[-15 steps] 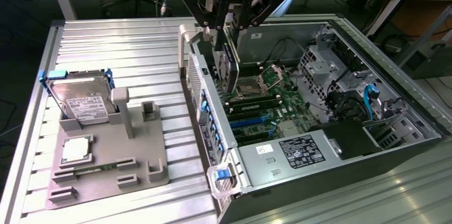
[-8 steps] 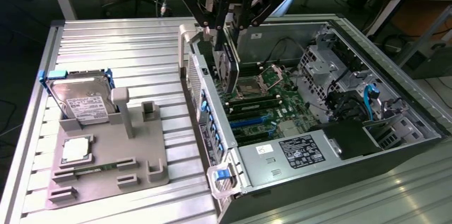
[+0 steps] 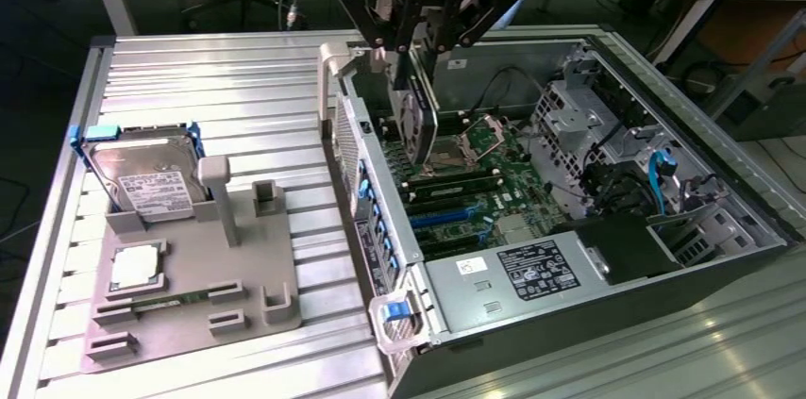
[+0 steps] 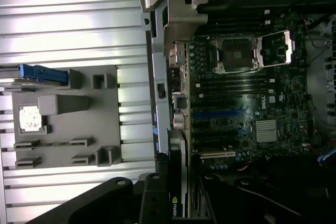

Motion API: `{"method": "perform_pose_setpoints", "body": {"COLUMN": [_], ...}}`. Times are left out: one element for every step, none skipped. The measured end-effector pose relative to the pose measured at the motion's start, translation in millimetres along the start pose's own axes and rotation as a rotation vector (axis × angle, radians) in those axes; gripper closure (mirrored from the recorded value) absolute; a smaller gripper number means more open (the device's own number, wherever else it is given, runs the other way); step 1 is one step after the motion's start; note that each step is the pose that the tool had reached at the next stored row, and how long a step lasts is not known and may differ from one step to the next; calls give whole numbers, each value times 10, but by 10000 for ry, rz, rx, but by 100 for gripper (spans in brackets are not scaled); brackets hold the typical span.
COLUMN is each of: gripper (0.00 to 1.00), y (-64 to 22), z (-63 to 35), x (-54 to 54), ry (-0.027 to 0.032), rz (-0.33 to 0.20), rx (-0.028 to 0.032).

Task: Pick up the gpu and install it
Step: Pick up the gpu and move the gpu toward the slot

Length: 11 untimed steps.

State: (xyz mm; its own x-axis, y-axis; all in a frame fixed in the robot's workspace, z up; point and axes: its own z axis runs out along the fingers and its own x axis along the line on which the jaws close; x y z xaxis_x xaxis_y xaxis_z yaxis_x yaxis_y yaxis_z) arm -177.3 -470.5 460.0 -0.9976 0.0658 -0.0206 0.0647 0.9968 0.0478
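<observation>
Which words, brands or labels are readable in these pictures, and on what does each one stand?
"ROBOTIQ": on the body of the claw.
"DELL": on the motherboard, turned sideways.
Green logo, no readable word: on the edge of the gpu.
Label on the hard drive: too small to read.
The case sticker: too small to read.

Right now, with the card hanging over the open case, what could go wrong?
1. The gripper holds the gpu by its top edge, so it could tilt or slip on contact.
2. It hangs close to the open CPU socket; coming down there rather than on a blue slot could damage the board.
3. The card is close to the case's rear wall and could catch on it.
</observation>
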Motion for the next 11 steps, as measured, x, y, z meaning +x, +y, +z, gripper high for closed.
{"method": "perform_pose_setpoints", "body": {"gripper": [73, 73, 73, 73, 73, 73, 73, 73, 73, 73, 73], "y": [1, 2, 3, 4, 5, 6, 7, 8, 9, 10, 12], "z": [0, 1, 1, 2, 2, 2, 3, 3, 3, 4, 4], "x": [-18, -31, -48, -63, -76, -90, -113, -127, -144, -159, -181], "ry": [0, 0, 0, 0, 0, 0, 0, 0, 0, 0, 0], "rz": [0, 0, -1, -1, 0, -1, -1, -1, 0, 0, 0], "rx": [0, 0, 0, 0, 0, 0, 0, 0, 0, 0, 0]}}
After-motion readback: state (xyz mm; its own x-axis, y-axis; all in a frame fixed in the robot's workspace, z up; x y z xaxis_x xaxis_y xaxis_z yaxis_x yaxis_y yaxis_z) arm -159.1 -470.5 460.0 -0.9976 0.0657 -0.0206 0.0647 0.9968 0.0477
